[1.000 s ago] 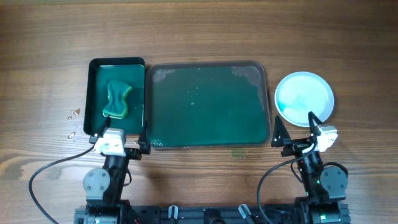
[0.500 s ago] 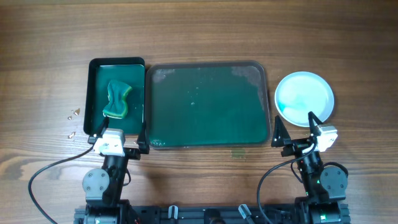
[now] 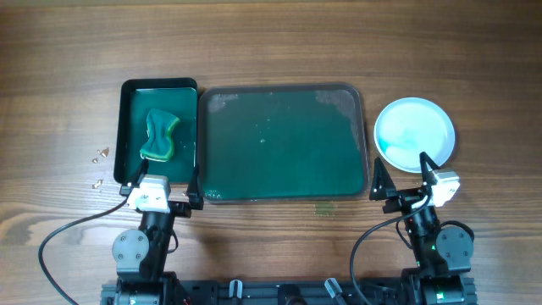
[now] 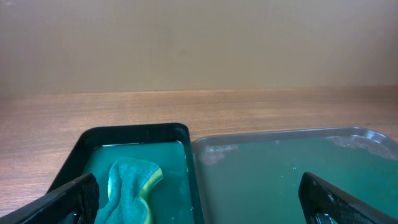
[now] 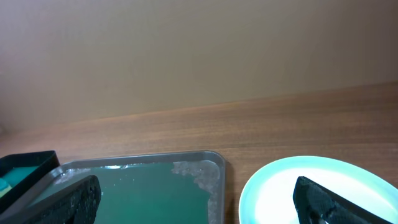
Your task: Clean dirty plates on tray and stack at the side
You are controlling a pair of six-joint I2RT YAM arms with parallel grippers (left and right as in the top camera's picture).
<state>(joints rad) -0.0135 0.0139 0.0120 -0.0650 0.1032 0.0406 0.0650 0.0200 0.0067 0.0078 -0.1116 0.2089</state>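
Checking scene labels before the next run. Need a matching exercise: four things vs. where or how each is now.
Things:
1. sponge
2. plate
3. large tray
4. left hand

Places/states:
A. on the table, right of the large tray
B. open, holding nothing, at the small tray's near edge
C. between small tray and plate, no plate on it
D. lying in the small tray

Pairs: 1-D, 2-A, 3-C, 4-B

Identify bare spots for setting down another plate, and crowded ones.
Free: the large tray, holding only wet film; the table beyond both trays. Crowded: the near edge, by the open left gripper and right gripper; the small tray holds a sponge; the plate fills the right.
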